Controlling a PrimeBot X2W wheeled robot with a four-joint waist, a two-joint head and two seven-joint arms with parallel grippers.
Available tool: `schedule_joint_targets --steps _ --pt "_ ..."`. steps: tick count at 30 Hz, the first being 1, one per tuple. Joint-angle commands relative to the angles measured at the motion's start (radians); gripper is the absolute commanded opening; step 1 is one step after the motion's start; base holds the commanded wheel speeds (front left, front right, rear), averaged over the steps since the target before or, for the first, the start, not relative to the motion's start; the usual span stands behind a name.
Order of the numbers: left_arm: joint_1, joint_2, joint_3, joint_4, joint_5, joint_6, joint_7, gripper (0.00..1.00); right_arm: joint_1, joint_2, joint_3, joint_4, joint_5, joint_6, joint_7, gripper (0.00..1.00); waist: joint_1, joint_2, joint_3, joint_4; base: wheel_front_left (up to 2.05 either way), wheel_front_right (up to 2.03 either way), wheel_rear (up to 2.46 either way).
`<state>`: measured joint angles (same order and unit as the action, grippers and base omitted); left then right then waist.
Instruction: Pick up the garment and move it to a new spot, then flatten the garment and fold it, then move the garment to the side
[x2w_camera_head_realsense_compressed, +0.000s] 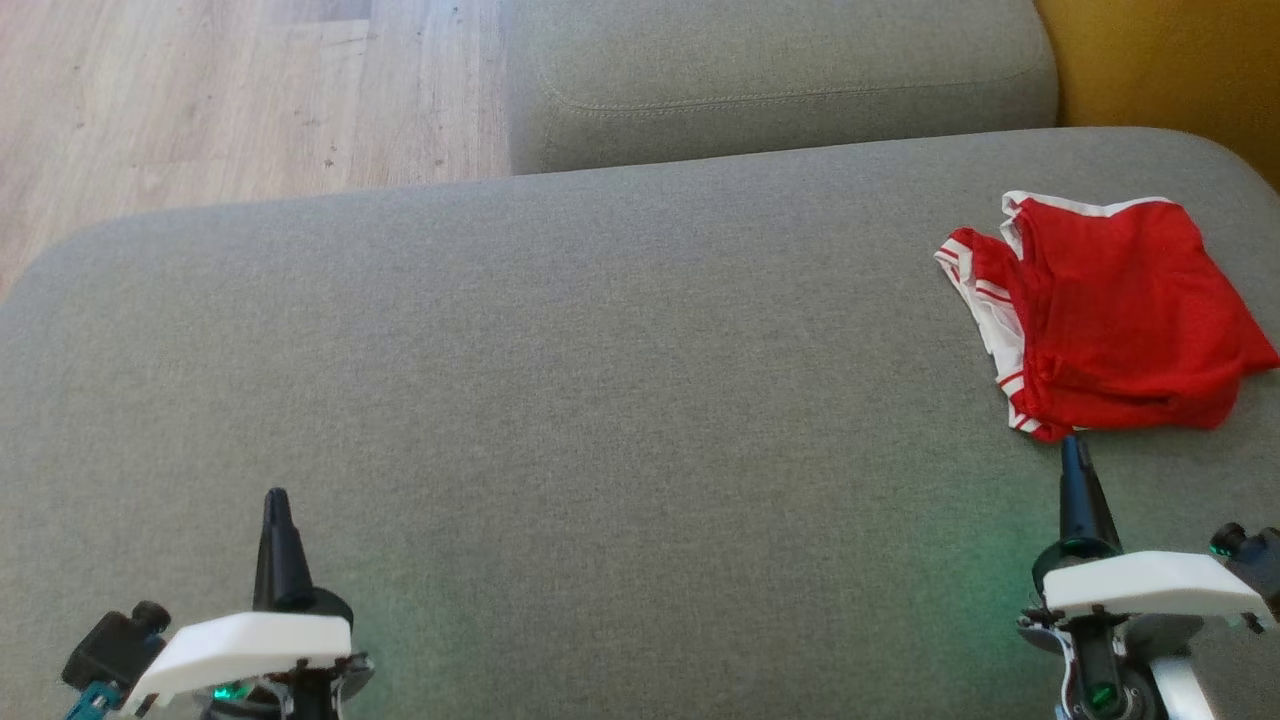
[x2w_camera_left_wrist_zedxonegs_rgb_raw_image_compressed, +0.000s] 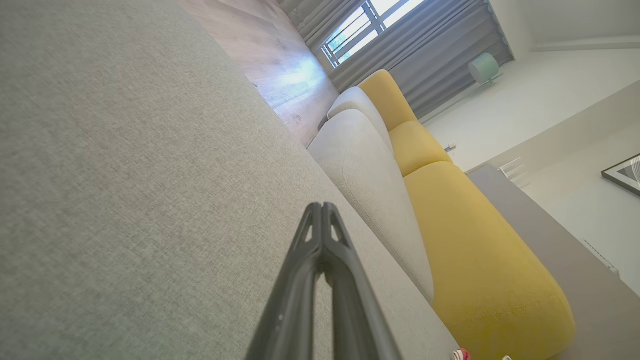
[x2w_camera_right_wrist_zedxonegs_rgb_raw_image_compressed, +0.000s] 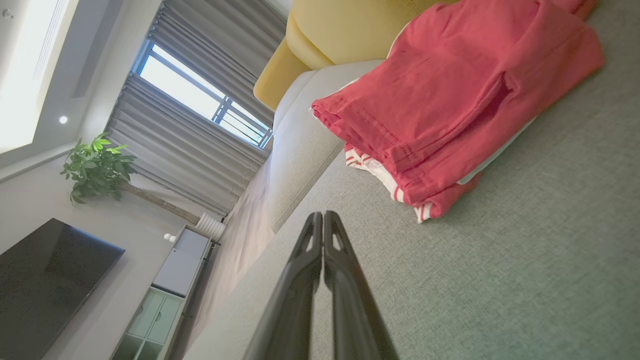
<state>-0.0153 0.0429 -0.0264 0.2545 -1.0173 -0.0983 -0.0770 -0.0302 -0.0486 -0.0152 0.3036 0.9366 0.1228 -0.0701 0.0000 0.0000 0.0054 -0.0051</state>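
Left hand (x2w_camera_head_realsense_compressed: 277, 498) low at the near left of the grey sofa seat (x2w_camera_head_realsense_compressed: 600, 350), fingers pinched together, empty. Right hand (x2w_camera_head_realsense_compressed: 1072, 445) likewise closed and empty, tips just short of the folded red garment (x2w_camera_head_realsense_compressed: 1110, 310) at the far right.

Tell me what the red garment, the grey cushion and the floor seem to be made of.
The garment: thin soft knit, probably cotton or a blend, matte; it lies in limp folds with stitched hems. The cushion: coarse woven upholstery, matte, with a flecked weave. The floor: wood or wood-look laminate, going by grain and plank seams.
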Motion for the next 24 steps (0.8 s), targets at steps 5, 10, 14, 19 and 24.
schedule_joint_targets --steps 5,10,14,19,24 --pt "-0.051 0.005 0.037 -0.027 -0.056 -0.009 0.018 0.00 -0.054 -0.013 -0.002 -0.040 0.069 0.004 0.016 0.00 0.0000 0.0000 0.000 0.000 0.00 0.00 0.00" --pt "-0.055 0.005 0.046 -0.025 -0.102 -0.011 0.033 0.00 -0.056 -0.014 -0.009 -0.042 0.122 0.005 0.029 0.00 0.0000 0.0000 0.000 0.001 0.00 0.00 0.00" --pt "-0.057 0.005 0.053 -0.024 -0.139 -0.013 0.044 0.00 -0.058 -0.014 -0.014 -0.043 0.164 0.005 0.039 0.00 0.0000 0.0000 0.000 0.001 0.00 0.00 0.00" --pt "-0.061 0.006 0.062 -0.023 -0.185 -0.015 0.059 0.00 -0.060 -0.014 -0.021 -0.045 0.217 0.005 0.052 0.00 0.0000 0.0000 -0.001 0.002 0.00 0.00 0.00" --pt "-0.065 0.006 0.071 -0.021 -0.231 -0.017 0.074 0.00 -0.061 -0.014 -0.028 -0.047 0.270 0.005 0.066 0.00 0.0000 0.0000 -0.001 0.002 0.00 0.00 0.00"
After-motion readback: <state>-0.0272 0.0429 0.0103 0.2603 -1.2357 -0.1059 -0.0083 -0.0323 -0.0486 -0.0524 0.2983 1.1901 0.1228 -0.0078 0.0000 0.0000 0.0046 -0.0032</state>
